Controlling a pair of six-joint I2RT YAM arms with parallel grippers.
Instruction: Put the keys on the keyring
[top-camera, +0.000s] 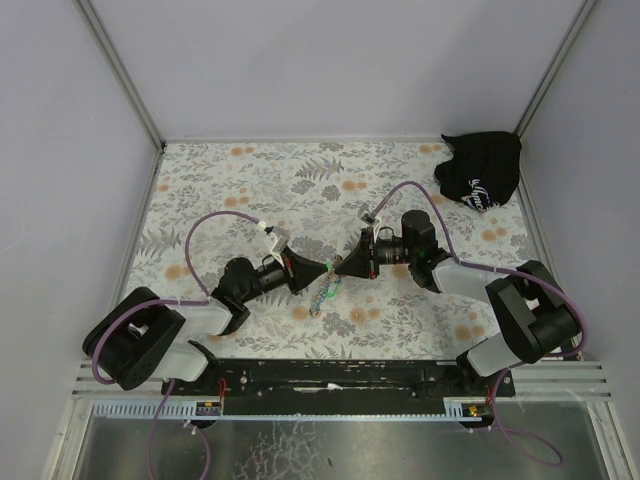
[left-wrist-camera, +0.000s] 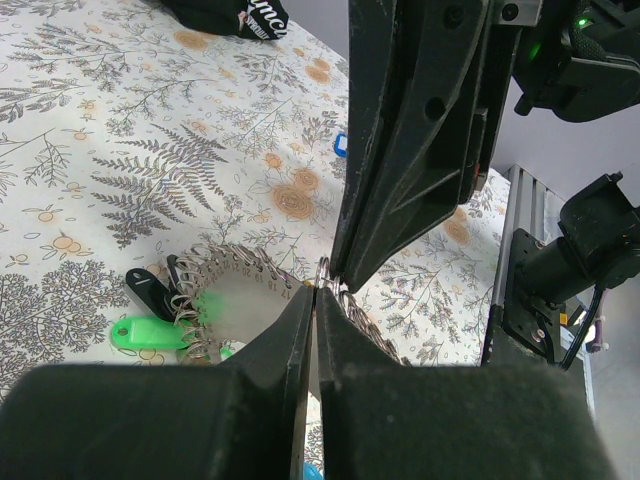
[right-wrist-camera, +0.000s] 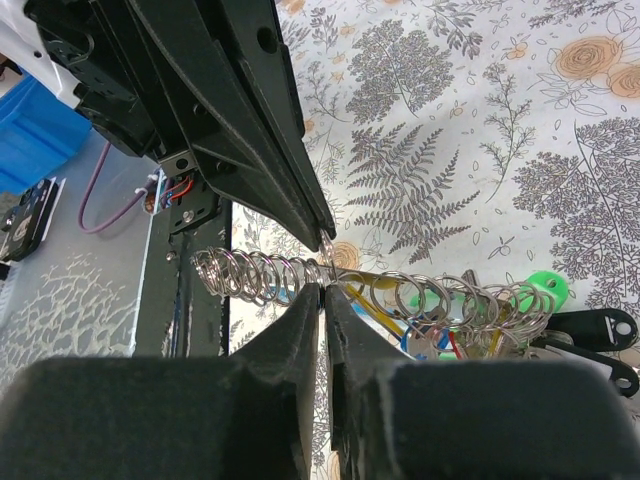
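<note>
**Keyring pinched from both sides, ring readied for a key**

The keyring (top-camera: 322, 292) is partly lifted off the table (top-camera: 250, 180), well apart from the black bag (top-camera: 480, 172), on the bag's side nearer the arms. The left gripper (left-wrist-camera: 313, 292) is clamped fully together on a thin wire loop, so the bundle is steadied. The right gripper (right-wrist-camera: 322, 288) is set tip to tip against it, jaws almost together on the same wire, presumably so a gap can be prised open. A blue piece (left-wrist-camera: 340, 147), likely a key, lies between black bag and keyring, not yet threaded.
</note>
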